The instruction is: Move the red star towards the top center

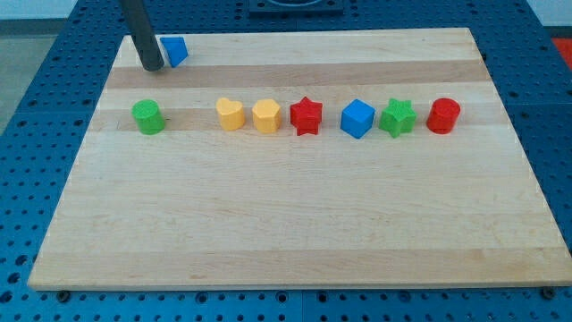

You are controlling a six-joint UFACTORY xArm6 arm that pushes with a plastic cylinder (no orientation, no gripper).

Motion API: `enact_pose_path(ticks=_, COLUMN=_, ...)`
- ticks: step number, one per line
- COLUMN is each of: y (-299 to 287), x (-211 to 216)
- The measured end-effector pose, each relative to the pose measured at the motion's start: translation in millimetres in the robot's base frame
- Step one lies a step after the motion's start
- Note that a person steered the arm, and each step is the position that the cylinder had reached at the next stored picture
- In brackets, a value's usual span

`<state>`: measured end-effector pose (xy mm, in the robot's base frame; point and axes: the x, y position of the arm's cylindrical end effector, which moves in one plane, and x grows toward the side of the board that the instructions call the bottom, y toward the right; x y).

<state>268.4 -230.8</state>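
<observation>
Blue pegboard point(54, 134) frames a pale wooden board point(295, 215) that fills most of the view. Across the board's upper half runs a loose row of blocks. From the view's left: a green cylinder point(147, 117), set apart from the rest; then a yellow heart point(231, 114) just beside a yellow hexagon point(266, 116), which nearly touches the red star point(306, 115). After a small gap come a blue cube point(357, 118), a green star point(398, 117) close against it, and a red cylinder point(443, 116) at the view's right end.

The red star sits near the middle of the row, a little right of the board's centre line and below the top edge.

My tip point(153, 67) stands at the board's top left corner, well apart from the red star. Just to its right, touching or nearly so, is a small blue block point(175, 50), perhaps a wedge. The green cylinder lies below the tip.

The arm has no fingers, only the rod, so nothing is grasped.
</observation>
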Motion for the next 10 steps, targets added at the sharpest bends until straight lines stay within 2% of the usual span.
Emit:
enact_pose_path(ticks=1, y=4, x=13)
enact_pose_path(ticks=4, y=56, x=89)
enact_pose_path(ticks=6, y=70, x=160)
enact_pose_path(ticks=7, y=108, x=183)
enact_pose_path(ticks=10, y=242, x=180)
